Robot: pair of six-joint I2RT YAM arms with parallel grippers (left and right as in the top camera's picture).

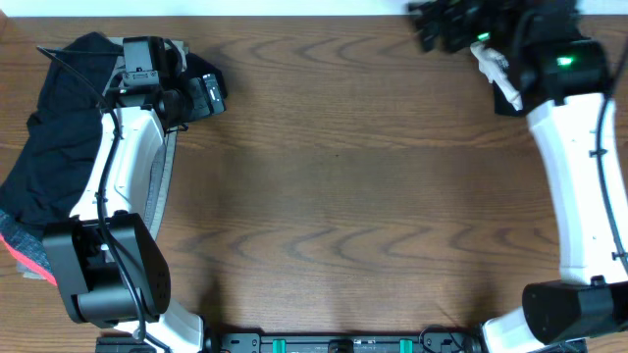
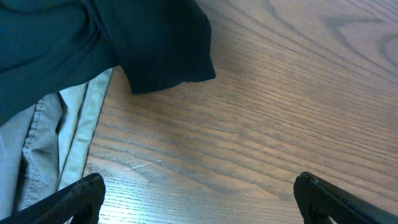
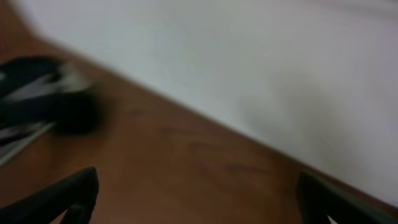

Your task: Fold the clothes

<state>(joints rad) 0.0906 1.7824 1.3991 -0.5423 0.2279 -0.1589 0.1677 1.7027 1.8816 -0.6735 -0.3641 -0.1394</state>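
Overhead: the clothes (image 1: 59, 147) are lying heaped at the table's (image 1: 343, 196) left edge, a dark garment (image 1: 54, 108) over a grey garment (image 1: 165, 186), a red-hemmed garment (image 1: 25, 250) nearest. The left gripper (image 1: 216, 95) is hanging by the heap's far right side. The right gripper (image 1: 427, 25) is moving fast, well apart, at the far right corner.

Left wrist: jaws are standing wide, empty; dark cloth is overlapping rumpled grey.

Right wrist: blurred, jaws wide, empty.

Judged risk: a pinch here catching both overlapped layers, dragging the heap.
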